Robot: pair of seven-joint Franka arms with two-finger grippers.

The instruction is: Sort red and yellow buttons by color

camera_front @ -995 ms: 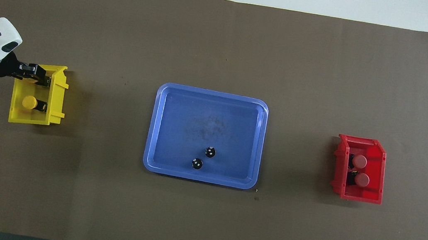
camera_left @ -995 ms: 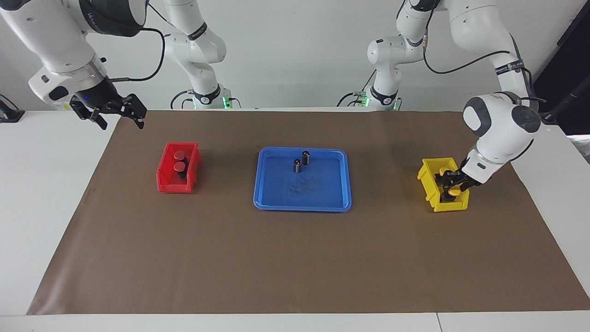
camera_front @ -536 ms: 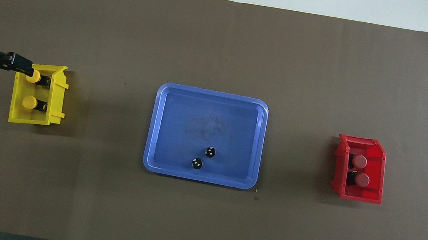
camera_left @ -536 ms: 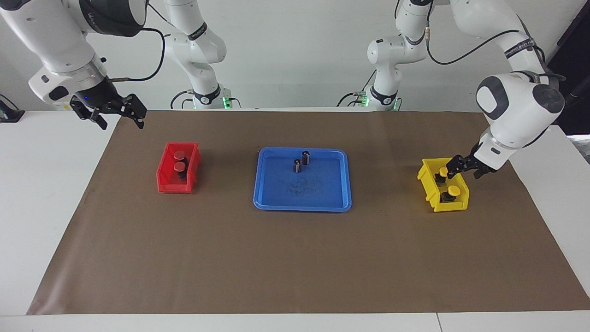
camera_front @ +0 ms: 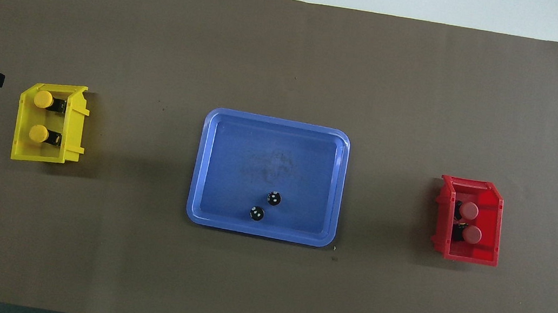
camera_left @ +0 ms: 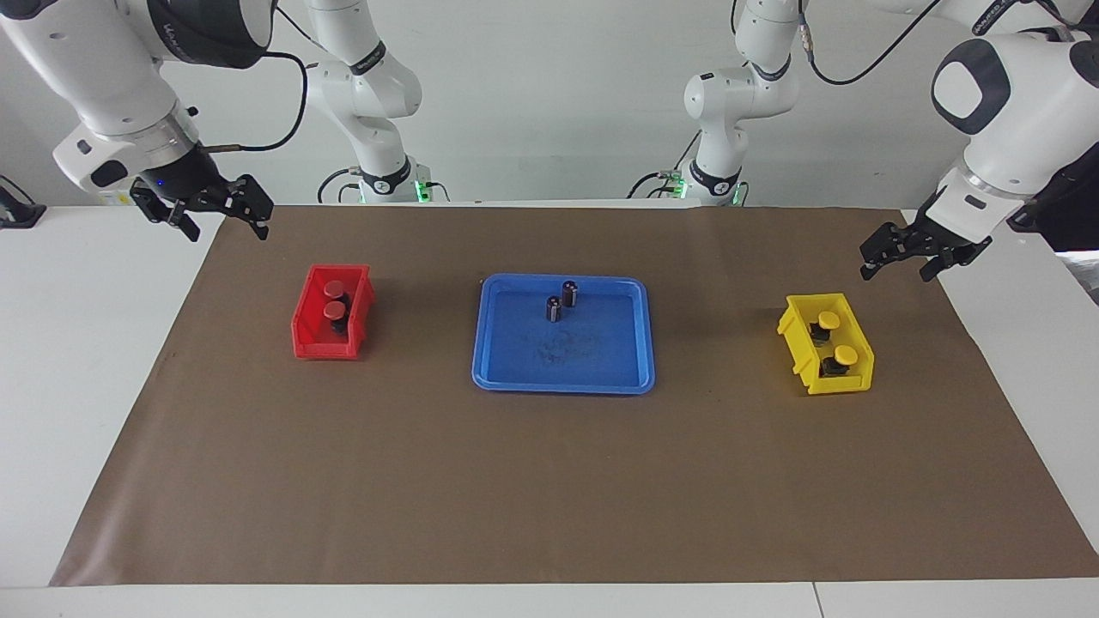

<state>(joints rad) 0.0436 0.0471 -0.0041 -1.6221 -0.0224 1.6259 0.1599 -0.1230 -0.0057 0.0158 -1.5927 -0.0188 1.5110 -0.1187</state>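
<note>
Buttons versus fingers: all four already binned; none held by either gripper.
Yellow buttons: two push-button switches with round yellow caps (camera_left: 828,319) (camera_left: 846,355) on small dark bodies, upright, side by side inside the open yellow plastic bin (camera_left: 797,339) toward the left arm's end of the tabletop (camera_left: 549,489).
Red buttons: two push-button switches with round red caps (camera_left: 335,287) (camera_left: 332,309), upright inside the open red plastic bin (camera_left: 305,339) toward the right arm's end.
Left gripper (camera_left: 914,251): raised, hovering high above the yellow bin; fingers apart, empty.
Right gripper (camera_left: 219,206): waiting high over the right arm's end of the mat, well apart from the red bin; fingers apart, empty.
Blue tray (camera_left: 515,378): rectangular plastic, mid-tabletop, holding two dark capless cylinders (camera_left: 569,293) (camera_left: 554,308) standing upright, close together.
Nearer arm: left for yellow, right for red.
Progress: sorting judged complete; no coloured button left in the tray.
</note>
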